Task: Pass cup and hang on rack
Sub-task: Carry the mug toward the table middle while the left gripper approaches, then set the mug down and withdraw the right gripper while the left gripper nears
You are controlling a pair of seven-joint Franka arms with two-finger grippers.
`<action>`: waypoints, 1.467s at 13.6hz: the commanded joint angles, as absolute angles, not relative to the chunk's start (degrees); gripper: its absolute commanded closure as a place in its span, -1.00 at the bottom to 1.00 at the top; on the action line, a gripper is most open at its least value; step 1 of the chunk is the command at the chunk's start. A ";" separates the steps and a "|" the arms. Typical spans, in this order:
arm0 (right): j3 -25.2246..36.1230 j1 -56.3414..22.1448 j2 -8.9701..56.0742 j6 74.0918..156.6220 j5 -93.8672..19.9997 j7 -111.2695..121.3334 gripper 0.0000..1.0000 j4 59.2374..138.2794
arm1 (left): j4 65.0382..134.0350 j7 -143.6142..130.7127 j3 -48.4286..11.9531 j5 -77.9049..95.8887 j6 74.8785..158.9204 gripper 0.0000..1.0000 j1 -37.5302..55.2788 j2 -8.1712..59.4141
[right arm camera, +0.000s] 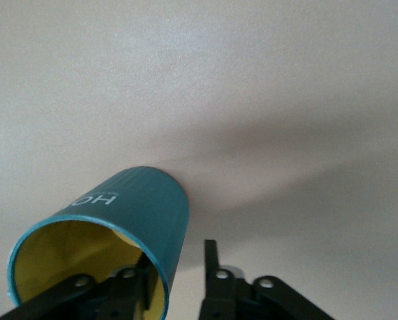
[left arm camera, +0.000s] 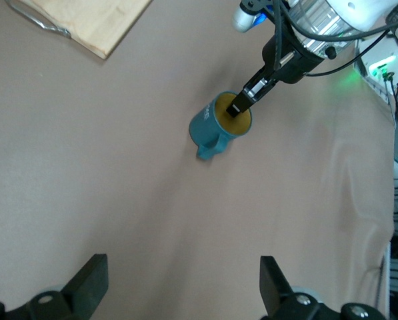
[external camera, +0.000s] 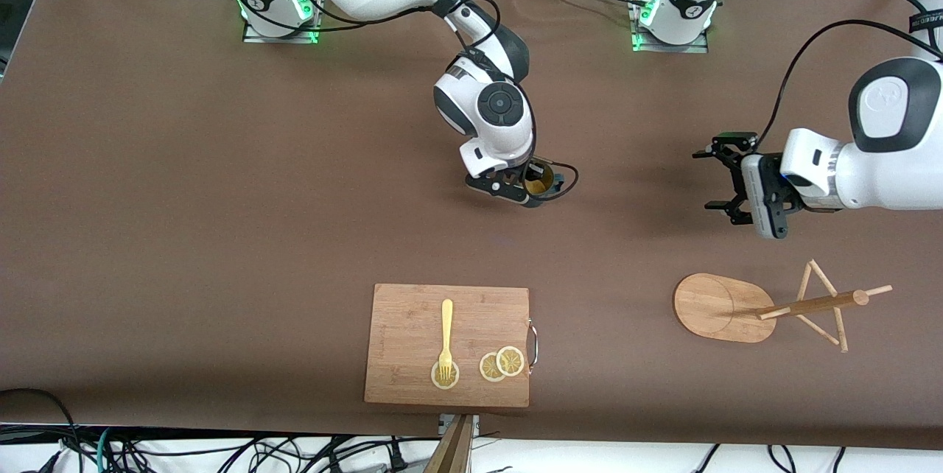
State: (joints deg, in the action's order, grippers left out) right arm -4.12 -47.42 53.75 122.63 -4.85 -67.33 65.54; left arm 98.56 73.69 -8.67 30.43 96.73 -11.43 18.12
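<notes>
The cup stood on the bench near its middle, the right gripper at its rim. The right wrist view showed one finger inside the yellow interior and the other outside, a gap at the wall: jaws apart, not clamping. The left wrist view revealed the cup's handle. The left gripper moved with jaws spread over bare bench above the rack, which stood toward the left arm's end.
</notes>
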 commanded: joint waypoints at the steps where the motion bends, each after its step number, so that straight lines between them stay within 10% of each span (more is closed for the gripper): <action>1: -3.35 -47.46 52.39 119.97 -4.22 -68.12 -1.00 63.98 | 108.86 88.19 -9.23 39.87 104.04 -1.00 -16.77 17.40; 9: -0.53 -38.95 40.44 109.44 -4.49 -59.42 -1.00 64.33 | 128.04 124.85 -10.71 68.59 114.69 -1.00 -16.80 20.38; 20: 12.37 -27.34 24.98 90.70 -5.01 -15.24 -1.00 71.43 | 128.76 156.42 -15.64 89.54 114.79 -1.00 -11.95 36.29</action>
State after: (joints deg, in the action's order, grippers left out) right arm 10.40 -28.01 30.96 90.97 -4.73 -21.37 64.66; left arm 129.19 148.81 -14.34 85.37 115.04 -11.84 33.63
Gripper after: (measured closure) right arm 0.000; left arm 0.000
